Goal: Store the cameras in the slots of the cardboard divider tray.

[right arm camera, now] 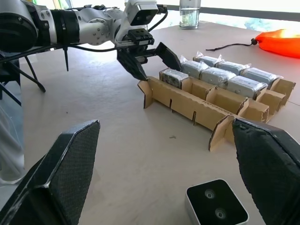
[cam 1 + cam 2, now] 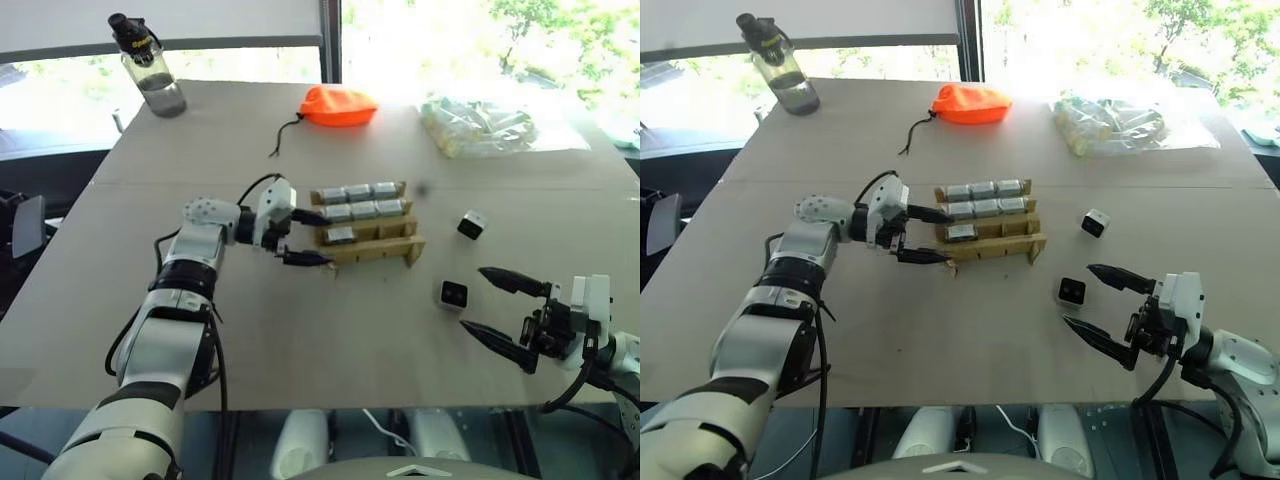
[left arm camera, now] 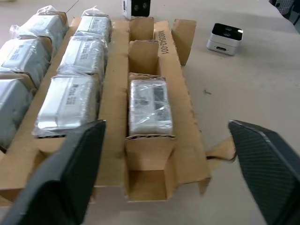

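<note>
Left gripper (image 2: 308, 237) spread wide at the left end of one cardboard divider tray (image 2: 378, 252) mid-table holding seven wrapped cameras (image 2: 359, 210), two front slots empty; two bare cameras (image 2: 453, 294) (image 2: 472, 225) loose rightward; right gripper (image 2: 497, 311) agape, empty.

Bright daylight floods in from the far windows (image 2: 480, 30) — blown-out glare there — soft shadows, frames sharp.

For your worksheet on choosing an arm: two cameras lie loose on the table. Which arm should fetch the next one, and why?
Probably the right. Its open gripper sits just beside the nearer loose camera. The left gripper is open at the cardboard divider tray, on its far side from both cameras.
</note>
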Available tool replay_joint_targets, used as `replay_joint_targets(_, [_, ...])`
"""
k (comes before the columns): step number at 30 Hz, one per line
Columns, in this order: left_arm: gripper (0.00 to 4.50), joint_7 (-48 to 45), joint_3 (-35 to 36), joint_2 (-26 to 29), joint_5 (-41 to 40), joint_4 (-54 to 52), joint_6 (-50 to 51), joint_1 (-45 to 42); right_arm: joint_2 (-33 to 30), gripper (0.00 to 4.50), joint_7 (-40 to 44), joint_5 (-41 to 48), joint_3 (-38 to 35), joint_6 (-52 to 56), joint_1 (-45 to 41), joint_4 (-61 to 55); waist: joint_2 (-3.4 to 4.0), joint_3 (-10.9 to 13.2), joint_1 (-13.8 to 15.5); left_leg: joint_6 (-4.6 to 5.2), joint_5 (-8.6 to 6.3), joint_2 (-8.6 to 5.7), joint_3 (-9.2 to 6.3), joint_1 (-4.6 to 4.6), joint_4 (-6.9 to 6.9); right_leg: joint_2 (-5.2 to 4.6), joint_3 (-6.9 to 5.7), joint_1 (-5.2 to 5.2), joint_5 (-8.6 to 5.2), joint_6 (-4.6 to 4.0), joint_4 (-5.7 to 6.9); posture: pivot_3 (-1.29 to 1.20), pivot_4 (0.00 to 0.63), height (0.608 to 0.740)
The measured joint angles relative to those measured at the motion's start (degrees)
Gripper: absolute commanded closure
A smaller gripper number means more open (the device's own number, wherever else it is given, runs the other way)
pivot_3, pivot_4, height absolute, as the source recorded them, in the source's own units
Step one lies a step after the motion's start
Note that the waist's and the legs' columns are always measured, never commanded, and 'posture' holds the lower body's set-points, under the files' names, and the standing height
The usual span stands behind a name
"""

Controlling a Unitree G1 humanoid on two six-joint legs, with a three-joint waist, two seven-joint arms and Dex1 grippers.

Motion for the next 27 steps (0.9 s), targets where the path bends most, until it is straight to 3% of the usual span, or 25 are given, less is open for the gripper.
replay_joint_targets(5, [0.03, -0.2, 3.2, 4.2, -6.0, -17.0, 10.3, 4.5, -0.1, 0.0, -3.4, -4.2, 0.7, 0.2, -0.6, 1.4, -0.01, 0.0, -0.5, -0.01, 0.0, 0.09, 0.04, 0.02, -0.01, 0.01, 0.1, -0.03, 0.0, -0.01, 0.03, 0.0, 0.15, 0.74])
replay_joint_targets(8, [0.03, 0.1, 6.0, 9.8, -12.4, -35.0, 19.1, 14.8, -0.2, 0.0, -7.0, -9.0, 2.2, 0.9, -0.3, 2.1, 0.08, 0.0, -1.3, -0.03, 0.0, 0.22, 0.04, 0.05, -0.14, -0.05, 0.19, -0.07, -0.01, -0.01, 0.04, 0.0, 0.15, 0.74])
replay_joint_targets(14, [0.03, 2.0, 11.7, 19.1, -21.6, -58.0, 31.0, 35.0, -2.0, 0.0, -8.7, -15.2, 4.7, 1.1, -1.3, 5.0, 0.08, 0.0, -1.4, -0.03, 0.01, 0.24, 0.06, 0.11, -0.08, -0.1, 0.19, -0.02, -0.03, 0.0, 0.04, 0.0, 0.15, 0.74])
replay_joint_targets(18, [0.03, 5.3, 17.6, 21.9, -25.2, -67.5, 34.3, 45.2, -4.2, 0.0, -6.6, -17.7, 7.4, 1.0, -5.0, 9.9, 0.07, 0.0, -1.0, -0.02, 0.02, 0.23, 0.04, 0.15, -0.08, -0.12, 0.17, 0.01, -0.12, -0.04, 0.04, 0.0, 0.15, 0.74])
replay_joint_targets(27, [0.03, 12.7, 28.3, 23.7, -29.6, -79.9, 37.9, 57.2, -4.6, 0.0, -0.6, -19.3, 11.7, -0.8, -16.4, 23.6, 0.08, 0.0, -0.2, -0.04, 0.03, 0.24, 0.02, 0.14, -0.12, -0.03, 0.12, -0.01, -0.05, -0.1, 0.03, 0.0, 0.15, 0.74])
